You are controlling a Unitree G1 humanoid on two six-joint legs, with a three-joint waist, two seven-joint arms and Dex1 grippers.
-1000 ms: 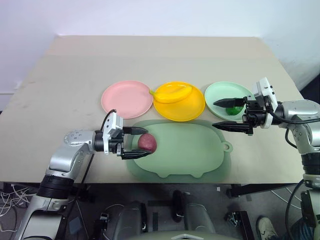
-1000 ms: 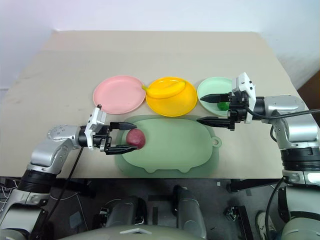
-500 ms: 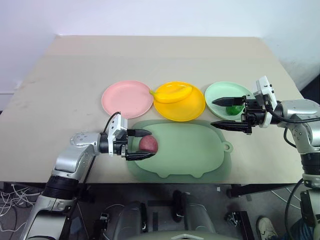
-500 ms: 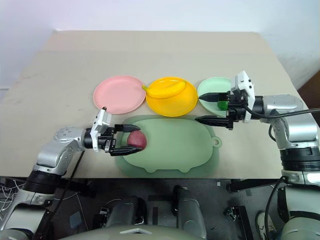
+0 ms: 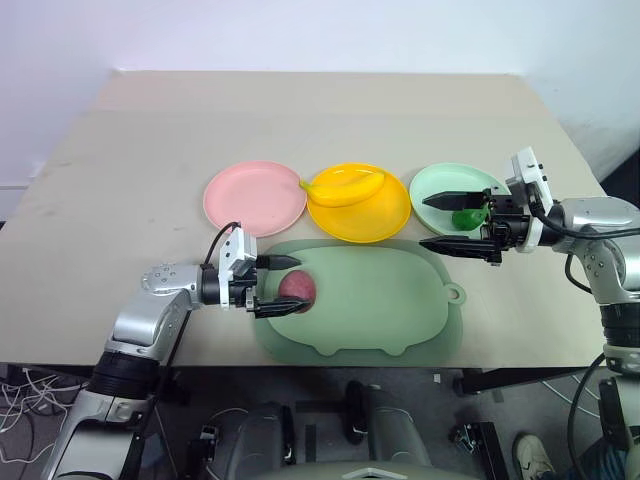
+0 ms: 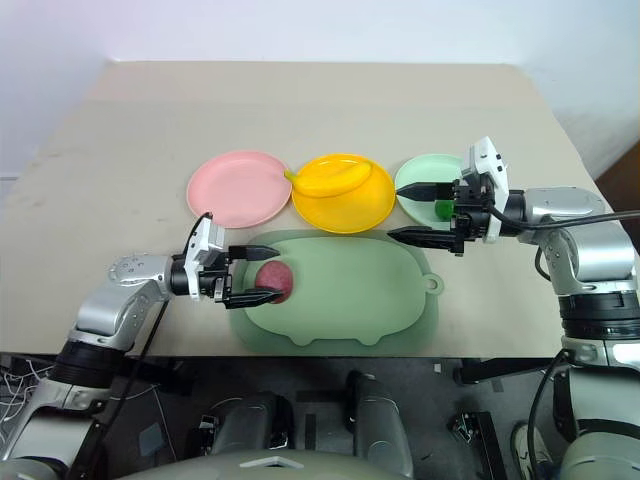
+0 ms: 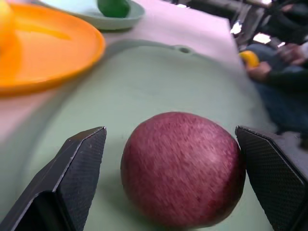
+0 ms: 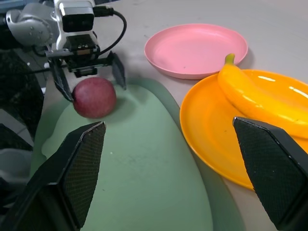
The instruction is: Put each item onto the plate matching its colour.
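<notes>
Left gripper [image 5: 275,285] has pushed in since a second ago and is now straddling the red fruit [image 5: 297,289] on the pig mat [image 5: 400,300], jaws wide, not clamping yet. Grasp looks imminent; pink plate [image 5: 254,198] is waiting empty. Banana [image 5: 345,189] is lying on yellow plate [image 5: 385,215]. Right gripper [image 5: 455,222] is hanging released over mint plate [image 5: 440,185], half-hiding the green fruit [image 5: 466,219].

No readable text, labels or numbers anywhere.

Left pincer [image 5: 281,284] closer around red fruit [image 5: 297,289]
</notes>
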